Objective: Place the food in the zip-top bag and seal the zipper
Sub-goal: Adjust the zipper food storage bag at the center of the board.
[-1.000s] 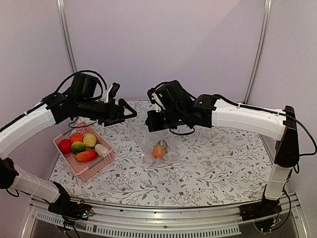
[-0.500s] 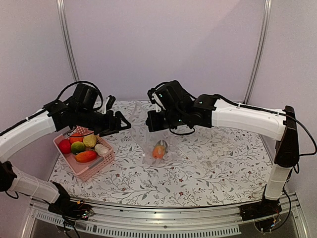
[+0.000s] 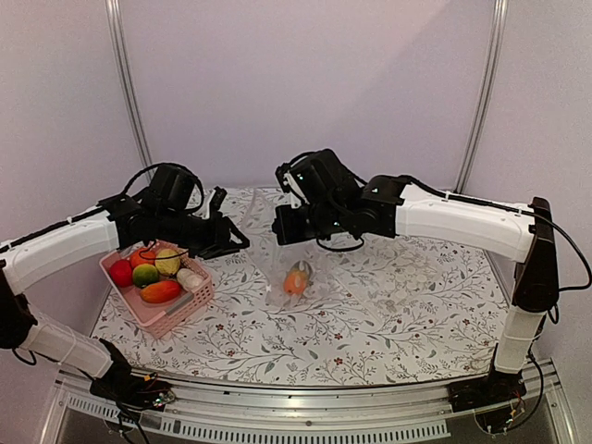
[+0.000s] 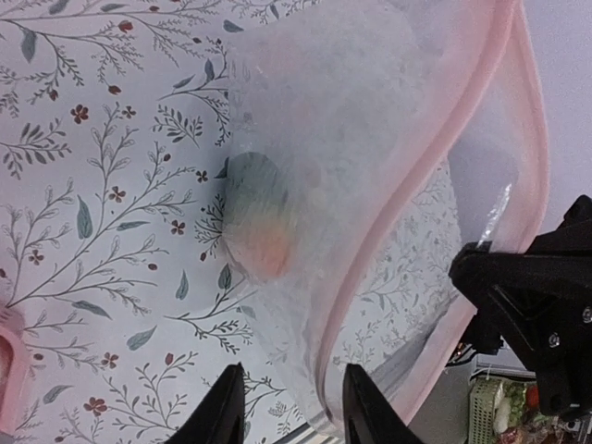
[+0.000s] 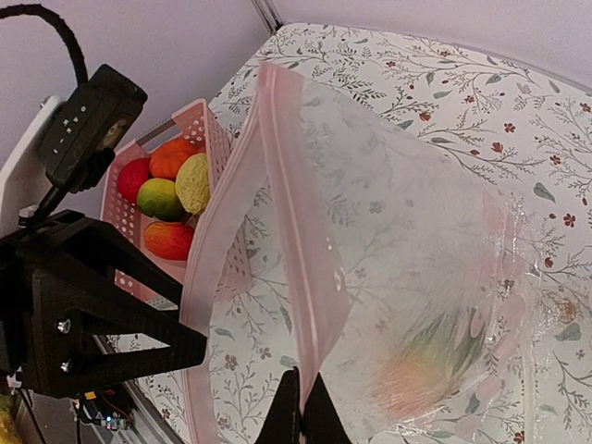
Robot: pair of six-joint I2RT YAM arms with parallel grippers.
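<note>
Pale lilac walls (image 3: 305,83) with two metal uprights (image 3: 127,74) back a table (image 3: 324,407) spread with a white cloth (image 3: 407,314) printed with leafy sprigs. By the table's left edge, toward the near-left corner, sits a pink basket (image 3: 180,313). It holds most of the food (image 3: 161,291): a red piece at its left end, an orange and a yellow one along the far side, and a green one in the middle. A long red-orange one lies along the near side, and a white one at the right.

The zip-top bag (image 3: 273,264) is about midway along the table, nearer the far edge than the near one. Its bottom rests on the cloth while its top is lifted, with the mouth turned toward the basket. An orange piece (image 3: 296,279) with green at one end lies inside at the bottom, seen blurred through the plastic in both wrist views.

The right gripper (image 5: 301,412) reaches in from the right edge and is clamped tight on the pink zipper (image 5: 310,277), holding one lip of the mouth up. The other lip bows away from it, so the mouth gapes.

The left gripper (image 4: 291,407) hangs between basket and bag, above the cloth, at the bag's open rim. Its fingers (image 4: 227,412) stand apart with a gap between them, and the free lip of the zipper runs through that gap — whether either finger touches it cannot be told.
</note>
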